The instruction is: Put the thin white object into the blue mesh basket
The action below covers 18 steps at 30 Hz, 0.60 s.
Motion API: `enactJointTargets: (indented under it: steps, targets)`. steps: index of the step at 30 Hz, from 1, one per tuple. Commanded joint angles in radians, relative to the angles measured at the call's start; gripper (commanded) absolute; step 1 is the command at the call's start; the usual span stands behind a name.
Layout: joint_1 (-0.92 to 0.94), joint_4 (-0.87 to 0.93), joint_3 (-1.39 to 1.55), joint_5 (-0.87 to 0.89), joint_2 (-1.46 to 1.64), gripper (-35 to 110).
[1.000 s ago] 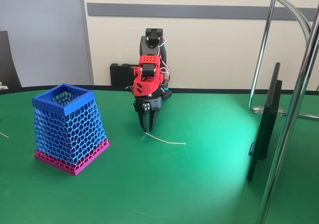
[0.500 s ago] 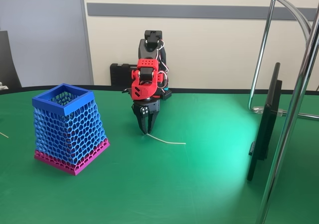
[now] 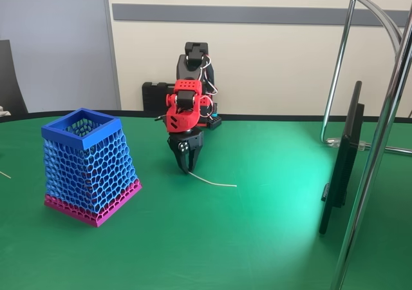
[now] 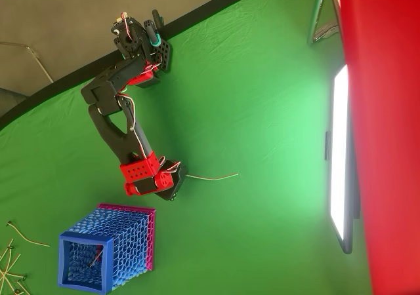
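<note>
Fixed view: strand (image 3: pixel 215 183) lies on the green table (image 3: pixel 257 238), its left end at the gripper (image 3: pixel 187 169) tips.
It looks very light, thin and whippy, so it may slip or droop; pinching near that end seems best. The jaws look nearly closed around the end, though a firm hold cannot be told. The basket (image 3: pixel 87 167) stands well apart to the left; overhead, strand (image 4: pixel 213 176), basket (image 4: pixel 108 255).

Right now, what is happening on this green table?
The red and black robot arm's hand is down at the table, its fingers closed on one end of the thin white flexible strand, which trails along the green cloth. The tall blue honeycomb mesh basket with a magenta base stands apart at the left in the fixed view, still waiting for the strand.
</note>
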Motion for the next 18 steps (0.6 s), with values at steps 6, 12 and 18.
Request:
enactJointTargets:
  steps: [6, 12, 18]
  targets:
    - [0.02, 0.015, -0.048, -0.029, -0.002, 11]
    - [0.02, 0.015, -0.049, -0.043, -0.003, 4]
    - [0.02, 0.015, -0.054, -0.064, -0.005, 1]
